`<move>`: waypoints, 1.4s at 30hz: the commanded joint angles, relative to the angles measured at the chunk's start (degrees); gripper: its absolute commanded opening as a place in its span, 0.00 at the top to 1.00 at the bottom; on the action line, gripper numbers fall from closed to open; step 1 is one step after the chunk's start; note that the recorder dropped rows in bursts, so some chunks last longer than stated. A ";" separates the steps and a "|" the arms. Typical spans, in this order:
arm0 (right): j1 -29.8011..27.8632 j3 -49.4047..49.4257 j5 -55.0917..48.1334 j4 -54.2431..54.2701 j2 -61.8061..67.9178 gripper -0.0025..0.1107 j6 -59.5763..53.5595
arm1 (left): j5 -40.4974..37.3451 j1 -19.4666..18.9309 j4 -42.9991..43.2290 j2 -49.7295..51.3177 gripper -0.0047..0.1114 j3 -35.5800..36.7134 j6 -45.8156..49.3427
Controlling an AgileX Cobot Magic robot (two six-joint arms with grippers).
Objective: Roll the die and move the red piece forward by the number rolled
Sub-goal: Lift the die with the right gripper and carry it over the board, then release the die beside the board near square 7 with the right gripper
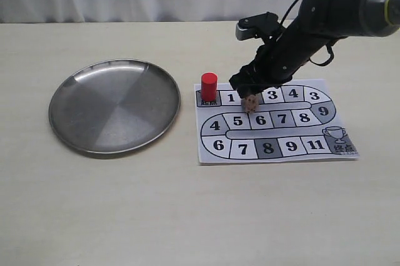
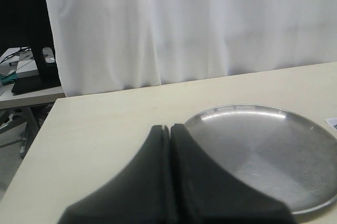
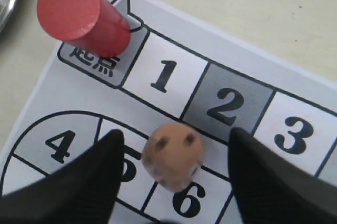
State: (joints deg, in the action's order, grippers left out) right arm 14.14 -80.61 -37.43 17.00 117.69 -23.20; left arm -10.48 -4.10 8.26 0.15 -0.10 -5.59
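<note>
Exterior view shows the right gripper (image 1: 251, 93) low over the board (image 1: 281, 147), jaws spread wide. The die (image 1: 251, 103) sits loose between them, touching neither finger, at the 5 and 6 squares just near of 2. The red piece (image 1: 209, 87) stands on the start square at the board's far-left corner, with square 1 between it and the arm. A steel plate (image 1: 115, 105) lies just left of the board's edge, and bare table (image 1: 187, 216) spreads nearer. The left gripper (image 2: 169, 145) is closed and empty, near the plate.
</note>
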 commanded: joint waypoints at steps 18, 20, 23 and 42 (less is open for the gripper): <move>-0.03 -0.04 1.26 0.10 -4.47 0.32 -0.14 | 0.55 -0.19 -0.03 -0.15 0.96 0.10 -0.05; -0.05 -0.04 1.16 0.10 -5.33 0.32 -0.14 | 0.55 -0.19 -0.03 -0.15 0.96 0.10 -0.05; -0.05 -0.04 0.85 2.25 -6.07 0.32 -1.31 | 0.55 -0.19 -0.03 -0.15 0.96 0.10 -0.05; 0.16 -0.28 4.62 31.13 -1.97 0.32 -29.48 | 0.55 -0.19 -0.03 -0.15 0.96 0.10 -0.05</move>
State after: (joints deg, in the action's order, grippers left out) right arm 14.14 -80.61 -33.94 47.29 114.74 -51.45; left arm -10.48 -4.10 8.26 0.15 -0.10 -5.59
